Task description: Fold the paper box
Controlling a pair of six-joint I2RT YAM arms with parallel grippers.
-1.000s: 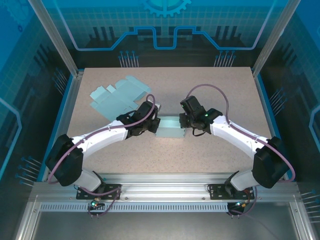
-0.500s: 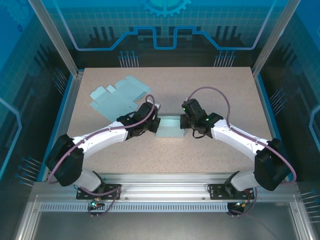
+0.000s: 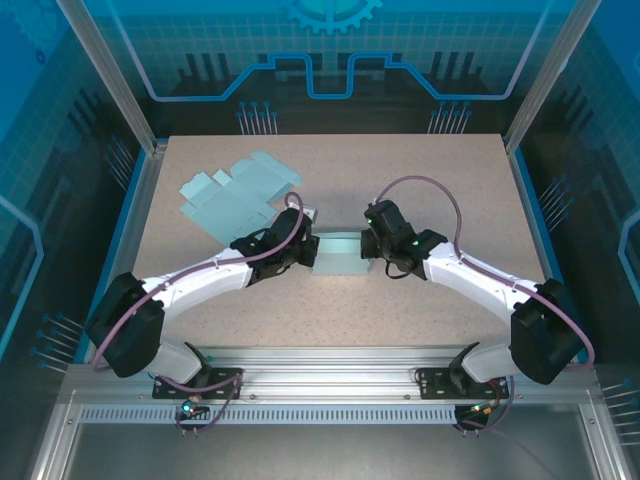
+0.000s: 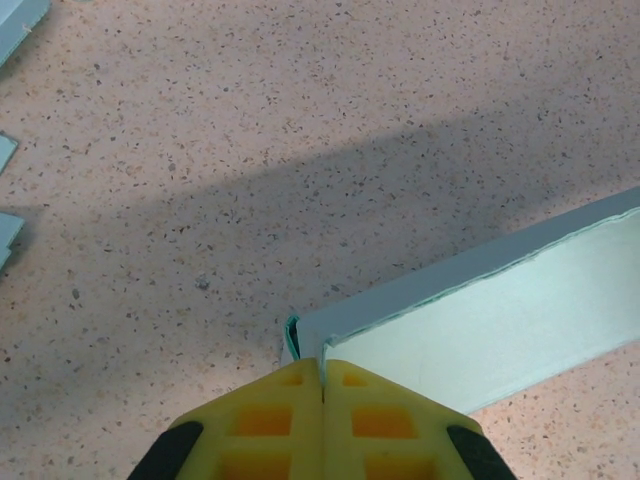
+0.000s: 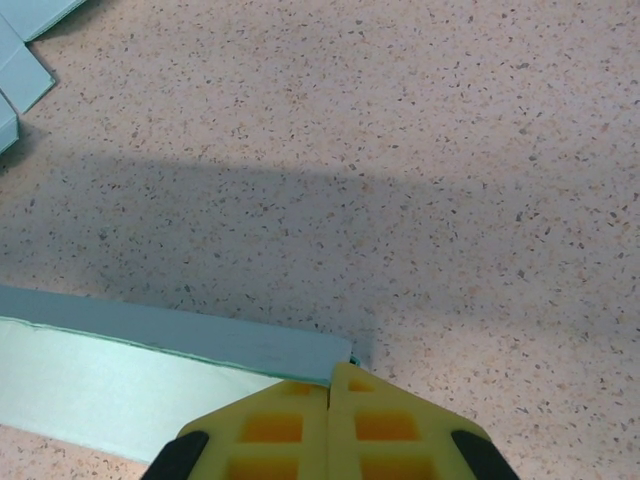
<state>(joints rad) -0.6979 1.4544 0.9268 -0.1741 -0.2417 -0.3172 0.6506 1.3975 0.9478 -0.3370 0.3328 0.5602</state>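
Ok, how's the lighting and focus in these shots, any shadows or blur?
Top external: even light, sharp across the table. Left wrist: a broad shadow band crosses the table behind the paper box; the left claw looks slightly soft up close. Right wrist: a similar band, speckles crisp.

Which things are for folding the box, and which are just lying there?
For the job:
- the pale green box in the middle
- the left fingers and the right fingers, each pinched shut on one end of it

Just lying about:
- the flat paper pieces at the far left of the table
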